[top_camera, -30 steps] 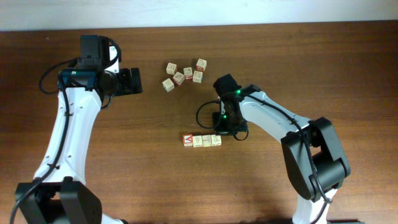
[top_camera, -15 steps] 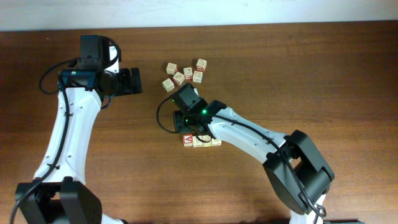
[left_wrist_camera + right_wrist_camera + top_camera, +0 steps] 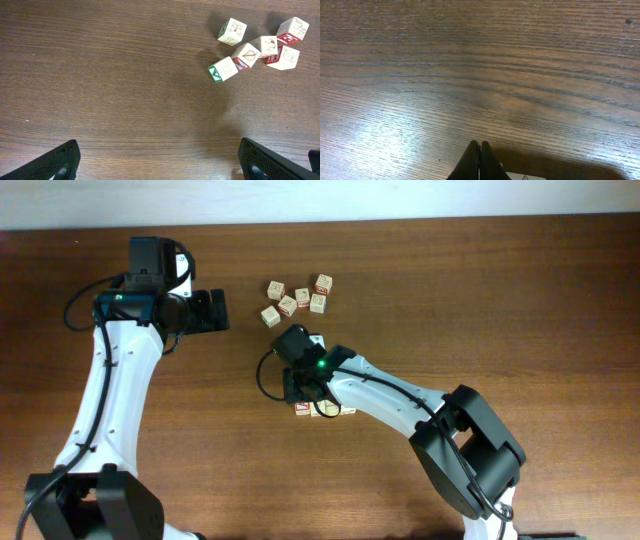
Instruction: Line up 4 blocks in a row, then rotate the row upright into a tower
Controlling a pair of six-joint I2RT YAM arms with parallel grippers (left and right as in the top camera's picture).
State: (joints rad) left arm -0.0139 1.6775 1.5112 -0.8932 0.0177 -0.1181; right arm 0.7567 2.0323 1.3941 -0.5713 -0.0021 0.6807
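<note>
A short row of pale wooden blocks (image 3: 330,410) lies at the table's middle. Its left end, a red-marked block (image 3: 301,410), is partly hidden under my right gripper (image 3: 299,394). That gripper is shut and empty, its tips low over the wood just beyond the row. In the right wrist view the closed fingertips (image 3: 480,162) stand together, with a pale block's edge (image 3: 526,177) showing just behind them at the bottom. My left gripper (image 3: 216,310) hovers far to the left, open, with bare wood between its fingers (image 3: 62,161).
Several loose letter cubes (image 3: 298,299) cluster at the back, above the row. They also show at the upper right of the left wrist view, one with a green face (image 3: 223,68). The brown wooden table (image 3: 500,290) stretches all around.
My right arm has swung from the right end of the row to its left end, staying shut. The left arm has not moved.
</note>
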